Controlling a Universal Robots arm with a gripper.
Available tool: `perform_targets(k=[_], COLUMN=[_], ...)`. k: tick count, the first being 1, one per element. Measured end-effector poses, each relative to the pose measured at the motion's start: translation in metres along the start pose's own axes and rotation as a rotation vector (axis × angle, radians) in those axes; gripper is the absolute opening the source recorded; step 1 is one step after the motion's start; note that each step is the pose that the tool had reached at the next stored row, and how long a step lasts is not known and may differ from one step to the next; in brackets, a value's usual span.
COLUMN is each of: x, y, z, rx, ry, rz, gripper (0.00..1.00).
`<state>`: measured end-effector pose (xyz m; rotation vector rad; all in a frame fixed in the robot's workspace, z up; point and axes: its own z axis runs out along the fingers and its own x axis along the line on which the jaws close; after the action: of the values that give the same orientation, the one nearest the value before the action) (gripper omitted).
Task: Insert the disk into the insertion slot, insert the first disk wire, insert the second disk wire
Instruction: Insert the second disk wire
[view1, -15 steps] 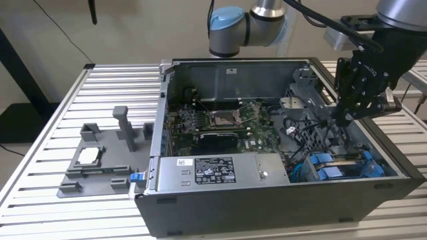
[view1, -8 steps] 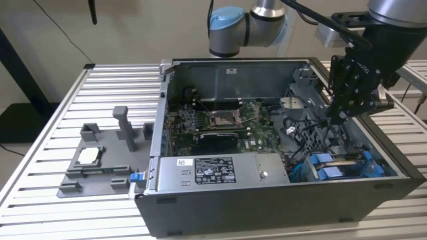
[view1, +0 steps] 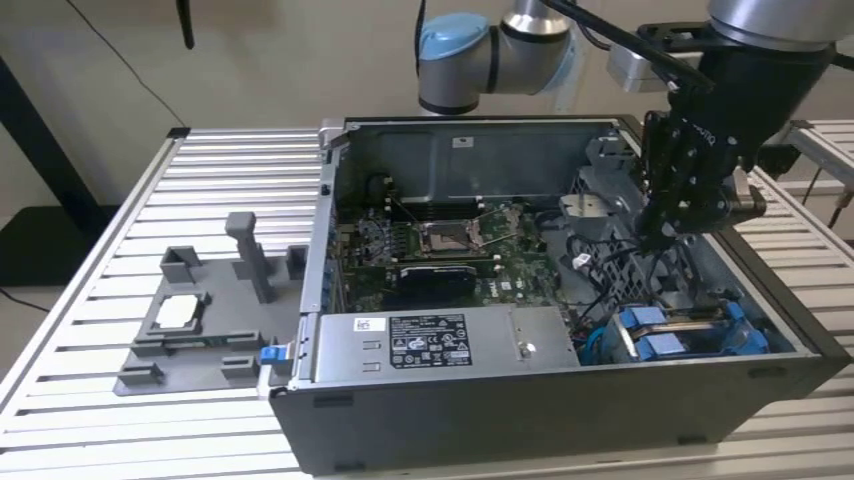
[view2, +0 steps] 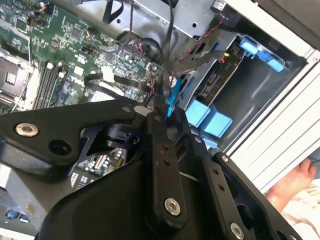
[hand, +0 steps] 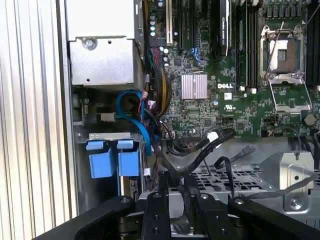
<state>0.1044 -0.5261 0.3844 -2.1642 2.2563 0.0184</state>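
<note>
The open computer case (view1: 534, 400) lies on the slatted table. The disk (view2: 218, 82) sits inside the insertion slot (view2: 260, 95), a grey metal cage in the case's corner. Its blue carrier tabs (hand: 103, 164) stick out of the cage, and they also appear in the exterior view (view1: 667, 340). My gripper (view1: 657, 238) hangs inside the case just beside that cage. In the second wrist view the gripper (view2: 159, 111) is closing on a dark disk wire (view2: 167, 50), with a blue piece (view2: 172, 100) at the fingertips. Black wires run between the fingers in the first wrist view (hand: 177, 182).
The long grey power-supply box (view1: 441, 340) lies along the case's near side. The motherboard (hand: 225, 100) fills the case floor, and a blue cable (hand: 131, 97) loops near the cage. A grey fixture tray (view1: 200, 320) with posts stands at the exterior view's left. A person's hand (view2: 295, 185) is outside the case.
</note>
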Motion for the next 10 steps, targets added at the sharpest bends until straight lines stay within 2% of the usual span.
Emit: perform_targets(k=[2,5,7,10], x=[-0.0017,-0.0058,-0.0096,-0.0149], y=[0.0042,0.0106,0.0141,0.0185], z=[0.0000,0.0004,0.0013,0.0033], rx=[0.0014,0.0084,0.0167,0.0324], ry=[0.0132,0.0329,0.0451,0.0582], rz=[0.000,-0.001,-0.001,-0.002], gripper=[0.27,0.27,0.27,0.27])
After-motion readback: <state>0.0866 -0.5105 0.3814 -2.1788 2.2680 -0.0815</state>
